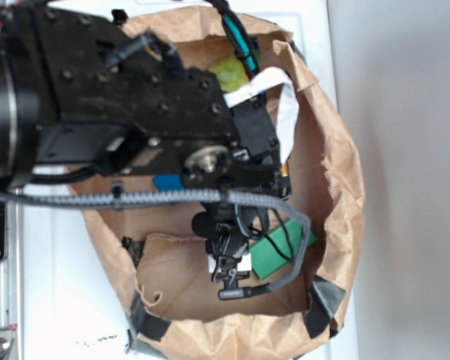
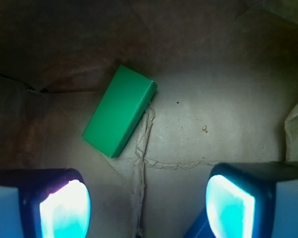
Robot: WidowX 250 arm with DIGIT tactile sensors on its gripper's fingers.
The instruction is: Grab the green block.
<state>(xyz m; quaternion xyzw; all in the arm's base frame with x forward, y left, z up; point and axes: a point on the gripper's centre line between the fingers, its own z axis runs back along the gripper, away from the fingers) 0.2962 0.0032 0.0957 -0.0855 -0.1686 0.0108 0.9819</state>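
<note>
The green block (image 2: 120, 110) lies flat on the paper floor of the bag, turned diagonally. It is ahead and a little left of my gripper (image 2: 148, 210). The gripper is open, its two glowing pads (image 2: 64, 208) stand wide apart with only bare paper between them. In the exterior view the green block (image 1: 281, 251) shows just right of the gripper (image 1: 230, 264), partly crossed by a cable. Nothing touches the block.
Everything sits inside a brown paper bag (image 1: 337, 187) with crumpled walls all around. A blue block (image 1: 167, 181) lies under the arm, and its corner (image 2: 198, 229) shows beside the right pad. A yellow-green plush toy (image 1: 229, 71) is at the bag's far end.
</note>
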